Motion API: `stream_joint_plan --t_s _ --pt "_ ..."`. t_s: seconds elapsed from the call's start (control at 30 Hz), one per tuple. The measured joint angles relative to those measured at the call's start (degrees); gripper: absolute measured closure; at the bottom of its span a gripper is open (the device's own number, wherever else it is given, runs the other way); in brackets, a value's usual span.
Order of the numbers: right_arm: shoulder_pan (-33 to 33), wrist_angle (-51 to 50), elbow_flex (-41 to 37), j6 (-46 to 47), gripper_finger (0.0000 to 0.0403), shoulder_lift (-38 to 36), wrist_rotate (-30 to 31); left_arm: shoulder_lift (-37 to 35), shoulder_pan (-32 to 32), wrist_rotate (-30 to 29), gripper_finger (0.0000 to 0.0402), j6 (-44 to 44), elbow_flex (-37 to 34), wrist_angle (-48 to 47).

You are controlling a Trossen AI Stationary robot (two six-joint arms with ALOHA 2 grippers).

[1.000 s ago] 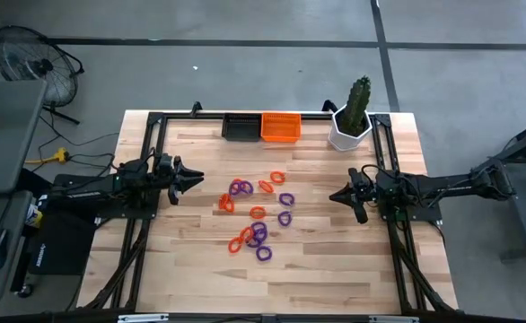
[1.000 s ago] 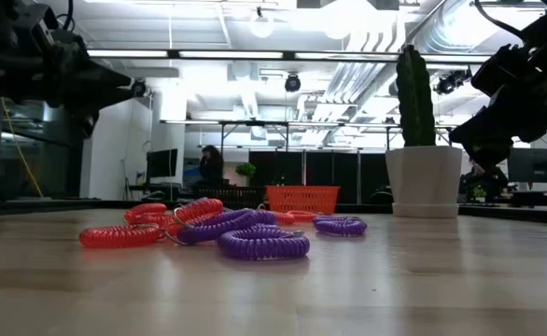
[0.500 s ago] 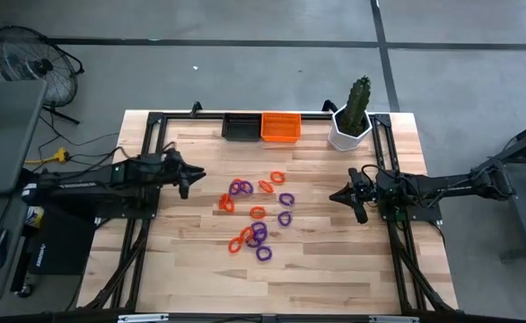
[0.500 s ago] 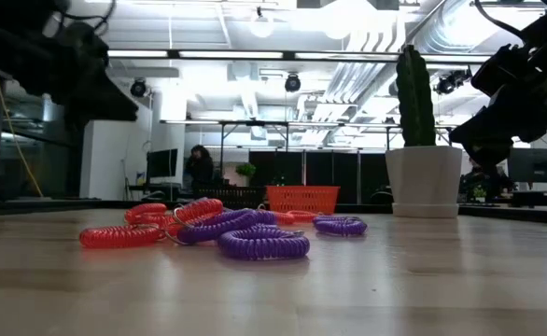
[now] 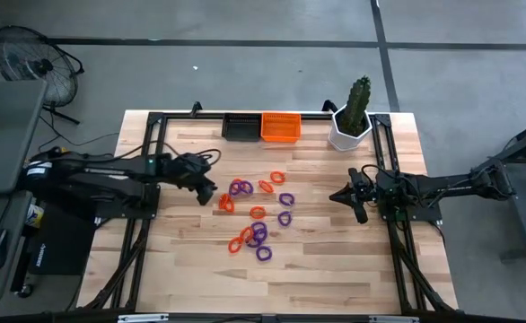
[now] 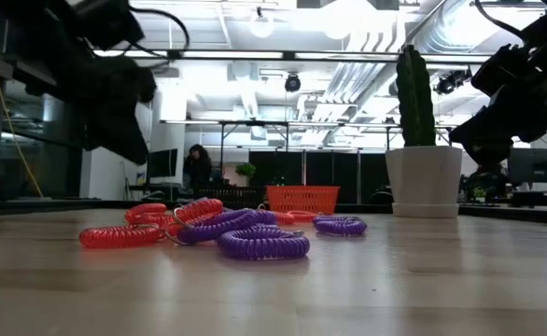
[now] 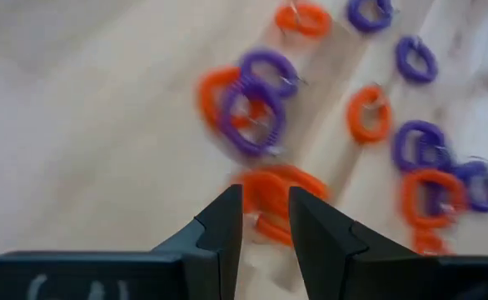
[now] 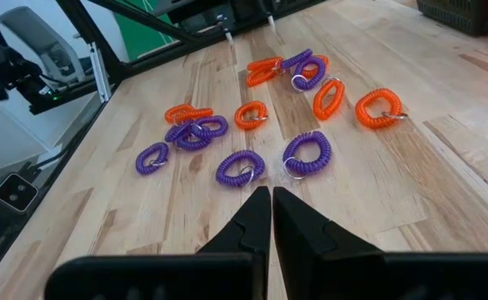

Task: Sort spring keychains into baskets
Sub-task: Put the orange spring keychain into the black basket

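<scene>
Several orange and purple spring keychains (image 5: 257, 215) lie scattered on the middle of the wooden table; the low view shows them as a flat heap (image 6: 227, 233). The black basket (image 5: 241, 127) and the orange basket (image 5: 280, 126) stand side by side at the far edge. My left gripper (image 5: 207, 190) hovers just left of the cluster, slanting down, open, with nothing between its fingers (image 7: 265, 193); an orange keychain (image 7: 277, 187) lies just beyond them. My right gripper (image 5: 335, 196) waits right of the cluster, shut (image 8: 271, 200).
A white pot with a cactus (image 5: 350, 130) stands at the far right, beside the orange basket. Black frame rails (image 5: 151, 161) run along the table's left, right and far sides. Bare wood lies toward the near edge (image 5: 272, 287).
My left gripper has reached out from the table's left side toward the keychains and tipped from level to slanting down. Its finger gap looks unchanged. The keychains have stayed put.
</scene>
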Motion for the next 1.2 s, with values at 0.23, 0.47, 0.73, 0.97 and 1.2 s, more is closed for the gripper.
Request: stream_joint_plan --t_s 0.23,0.47,0.73,0.97,1.2 --pt "0.0 0.0 0.0 0.0 0.0391 0.0 0.0 10.0 0.0 6.7 0.0302 -11.4 3.6 1.7" --pt "0.0 0.0 0.0 0.0 0.0391 0.0 0.0 15.2 0.0 8.0 0.0301 -19.2 5.9 5.6" --pt "0.0 0.1 0.0 0.0 0.0391 0.0 0.0 18.5 0.0 8.6 0.0238 -24.2 6.0 6.8" --pt "0.0 0.1 0.0 0.0 0.0391 0.0 0.0 21.0 0.0 9.4 0.0196 -24.6 6.0 6.9" --pt "0.0 0.1 0.0 0.0 0.0391 0.0 0.0 22.8 0.0 9.9 0.0196 -25.6 5.9 6.9"
